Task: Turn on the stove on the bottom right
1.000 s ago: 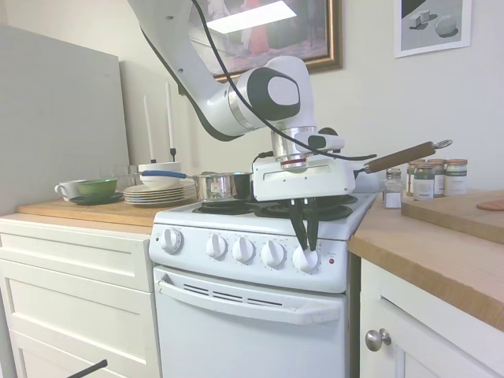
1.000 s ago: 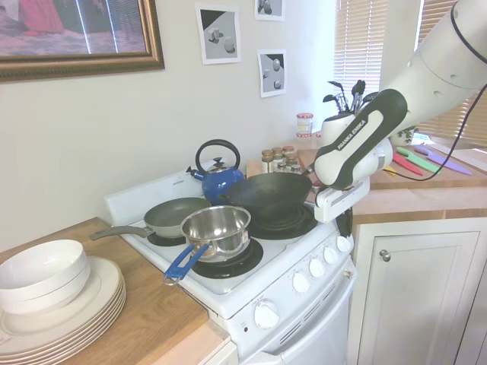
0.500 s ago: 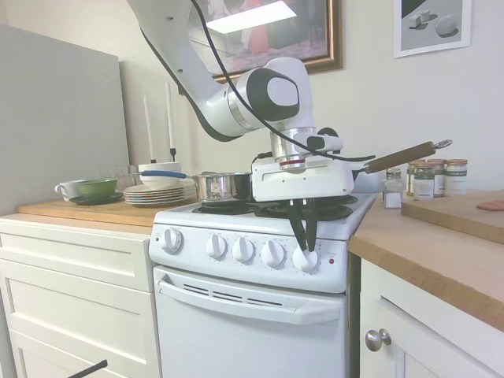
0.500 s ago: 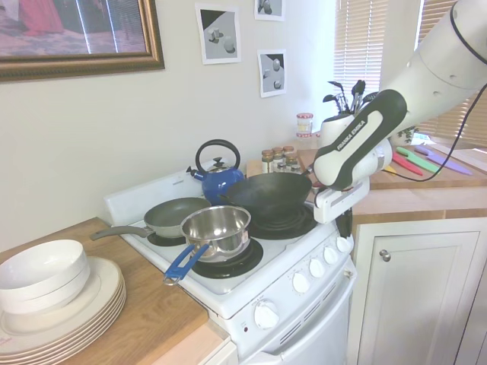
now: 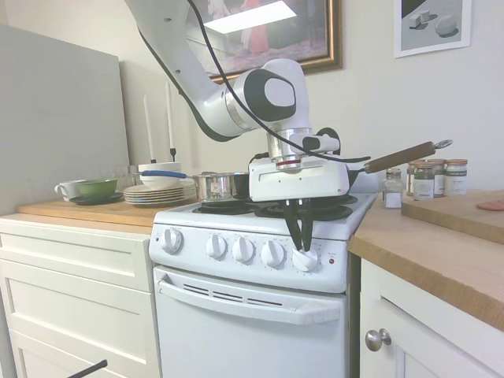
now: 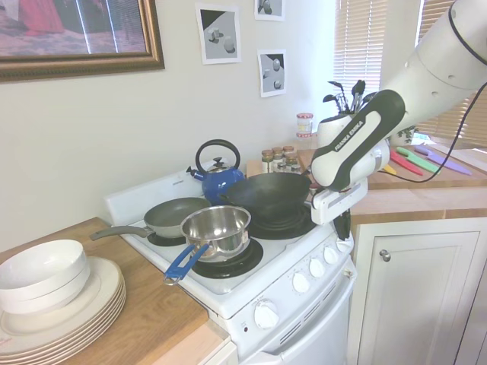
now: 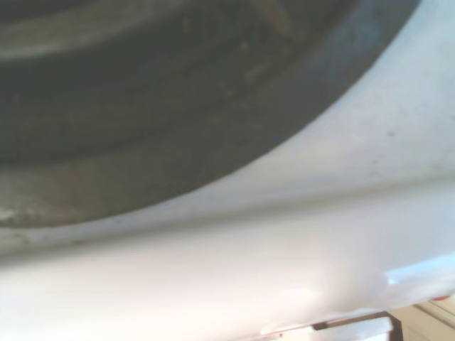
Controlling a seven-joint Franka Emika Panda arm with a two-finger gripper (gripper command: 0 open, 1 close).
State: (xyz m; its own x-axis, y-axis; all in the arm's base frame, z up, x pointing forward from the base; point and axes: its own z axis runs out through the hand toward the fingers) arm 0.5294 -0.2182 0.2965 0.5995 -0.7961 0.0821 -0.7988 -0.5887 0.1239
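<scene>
The white stove [image 5: 236, 315] stands between wooden counters, with five round white knobs in a row on its front panel. My gripper [image 5: 300, 246] hangs down from the cooktop edge. Its dark fingers [image 5: 296, 224] are shut on the rightmost knob [image 5: 305, 260], right beside the red indicator light [image 5: 331, 261]. From the other side, the gripper [image 6: 343, 234] sits on that same knob [image 6: 344, 245] at the far end of the stove [image 6: 304, 334]. The wrist view is blurred and shows only a dark round shape above the white stove surface [image 7: 284, 249].
A black wok [image 6: 266, 190] with a wooden handle [image 5: 398, 157] sits just behind the gripper. A steel pot [image 6: 217, 226], a frying pan [image 6: 176, 213] and a blue kettle [image 6: 219, 179] fill the other burners. Plates [image 5: 153, 193] and spice jars [image 5: 433, 177] stand on the counters. A white cabinet door [image 5: 409, 354] adjoins on the right.
The hand has shifted slightly to the left and its fingers now lean on the rightmost knob, as if twisted a little. The pans have not moved.
</scene>
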